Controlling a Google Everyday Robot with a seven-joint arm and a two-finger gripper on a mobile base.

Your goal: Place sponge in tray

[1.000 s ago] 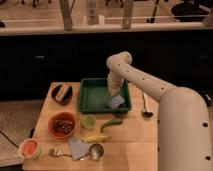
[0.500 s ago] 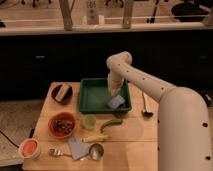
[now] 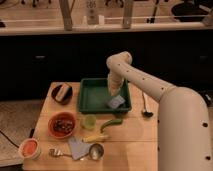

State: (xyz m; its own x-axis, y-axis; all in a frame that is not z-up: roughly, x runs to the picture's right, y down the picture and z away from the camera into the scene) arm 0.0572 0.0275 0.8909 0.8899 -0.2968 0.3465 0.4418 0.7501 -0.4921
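The deep-green tray (image 3: 91, 98) stands at the back middle of the wooden table. The sponge (image 3: 116, 102), a small light blue-grey square pad, sits inside the tray at its front right corner. My gripper (image 3: 115, 92) hangs down from the white arm into the tray's right half, directly above and at the sponge. I cannot tell whether it touches or holds the sponge.
A black bowl (image 3: 62, 93) with a tan-and-white block is left of the tray. In front are a red bowl (image 3: 63, 125), a green cup (image 3: 89, 121), a green pepper (image 3: 110, 123), a blue-grey sheet (image 3: 77, 148), a metal cup (image 3: 95, 151), an orange bowl (image 3: 29, 148). A ladle (image 3: 145, 107) lies right.
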